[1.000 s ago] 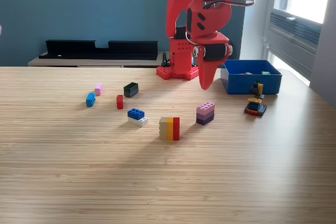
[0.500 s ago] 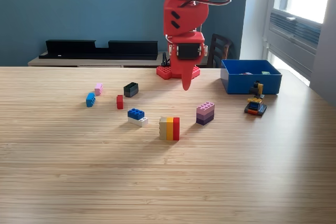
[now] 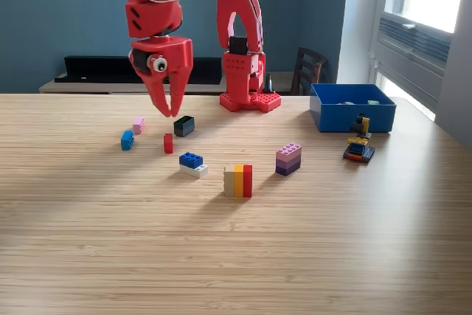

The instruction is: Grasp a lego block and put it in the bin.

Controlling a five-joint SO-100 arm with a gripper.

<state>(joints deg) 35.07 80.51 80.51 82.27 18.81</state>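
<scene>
Swung over from the middle, the red arm now hangs its fingers (image 3: 168,105) toward the exterior view's left, closed and empty. Nearest on the tabletop (image 3: 236,256) stands a striped block stack (image 3: 238,181); farther back lie a red block (image 3: 168,143) and dark block (image 3: 184,125) under the fingers. Farther right sits the bin (image 3: 352,108). No writing is legible.

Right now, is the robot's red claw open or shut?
Shut. The red gripper hangs above the wooden table with its two fingers closed, and nothing is held between them.
</scene>
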